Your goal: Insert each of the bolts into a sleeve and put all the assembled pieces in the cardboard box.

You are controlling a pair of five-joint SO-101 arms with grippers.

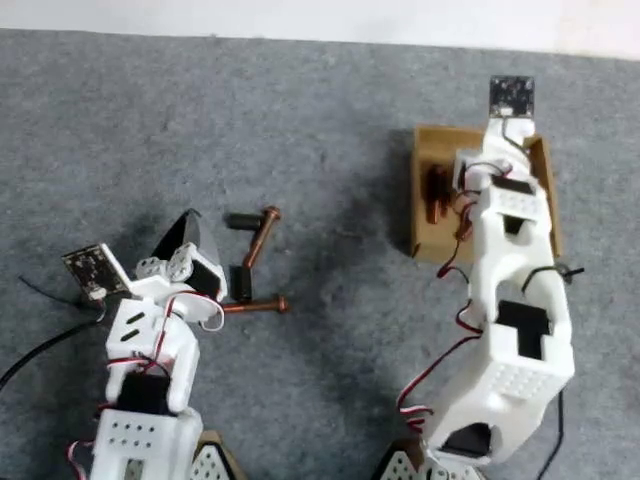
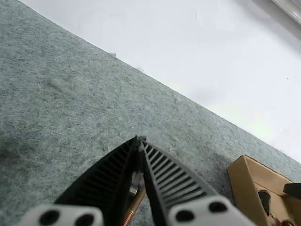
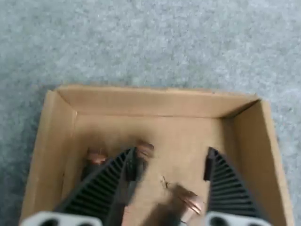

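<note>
Well apart from the brown cardboard box [image 1: 416, 190], right by the left claw [image 1: 191, 216], a long copper bolt [image 1: 255, 306] lies head aimed boxward. Left wrist: tips pressed together, and it's the nearer arm. Right wrist: right claw [image 3: 171, 153] spread above the box, sleeved bolts [image 3: 190, 203] inside.

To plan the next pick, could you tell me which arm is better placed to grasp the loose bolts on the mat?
Left, probably: the two loose bolts and sleeves lie beside the left gripper; the right gripper hangs open over the cardboard box.
</note>
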